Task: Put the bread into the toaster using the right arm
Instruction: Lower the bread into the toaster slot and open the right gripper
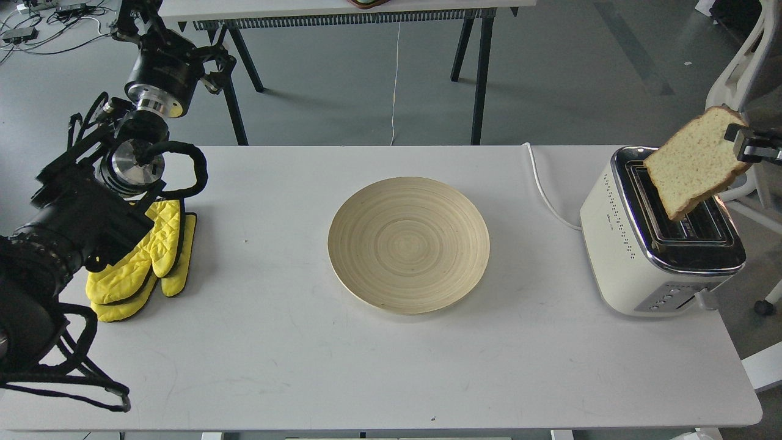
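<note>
The bread [693, 162], a pale slice with brown crust, hangs tilted just above the toaster's slots, its lower corner near the slot opening. My right gripper [742, 143] comes in from the right edge and is shut on the bread's upper right edge. The toaster [635, 244] is cream-white with a chrome top and stands at the table's right end, its white cord running off to the back. My left arm rises at the far left; its gripper [131, 21] is up near the top left, seen dark and tangled with cable, and holds nothing that I can see.
A round bamboo plate [408, 244] lies in the table's middle. Yellow oven mitts [146, 263] lie at the left, partly under my left arm. A second table [342, 18] stands behind. A white chair [742, 67] is at the right.
</note>
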You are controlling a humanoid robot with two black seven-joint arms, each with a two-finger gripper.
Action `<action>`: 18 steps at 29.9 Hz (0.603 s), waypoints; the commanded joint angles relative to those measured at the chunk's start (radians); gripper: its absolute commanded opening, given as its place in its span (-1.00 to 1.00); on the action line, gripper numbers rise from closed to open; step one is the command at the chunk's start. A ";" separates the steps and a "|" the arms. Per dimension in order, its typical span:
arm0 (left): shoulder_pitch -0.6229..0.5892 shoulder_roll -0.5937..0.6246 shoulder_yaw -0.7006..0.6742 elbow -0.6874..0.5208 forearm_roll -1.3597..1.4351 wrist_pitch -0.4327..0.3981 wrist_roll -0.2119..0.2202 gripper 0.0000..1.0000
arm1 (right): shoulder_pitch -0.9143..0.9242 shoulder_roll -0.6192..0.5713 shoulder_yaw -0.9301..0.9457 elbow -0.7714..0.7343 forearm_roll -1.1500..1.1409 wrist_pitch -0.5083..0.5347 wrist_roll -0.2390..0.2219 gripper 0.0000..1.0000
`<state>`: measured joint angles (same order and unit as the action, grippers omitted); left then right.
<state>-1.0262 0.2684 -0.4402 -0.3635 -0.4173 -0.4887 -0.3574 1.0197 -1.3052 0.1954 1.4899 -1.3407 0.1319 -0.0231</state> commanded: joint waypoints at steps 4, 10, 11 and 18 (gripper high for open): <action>0.000 0.000 0.001 0.000 0.000 0.000 0.000 1.00 | -0.012 0.014 -0.022 -0.005 0.000 -0.006 -0.015 -0.97; 0.000 0.000 0.001 0.001 0.000 0.000 0.000 1.00 | -0.026 0.029 -0.025 -0.019 0.000 -0.006 -0.018 -0.96; 0.000 0.000 0.001 0.002 0.000 0.000 0.000 1.00 | -0.027 0.032 -0.025 -0.019 0.000 -0.008 -0.018 -0.96; 0.000 0.000 0.001 0.000 0.000 0.000 0.000 1.00 | -0.040 0.076 -0.019 -0.020 0.011 -0.026 -0.017 -0.38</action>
<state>-1.0262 0.2684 -0.4387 -0.3628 -0.4173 -0.4887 -0.3574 0.9818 -1.2475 0.1713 1.4697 -1.3389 0.1150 -0.0405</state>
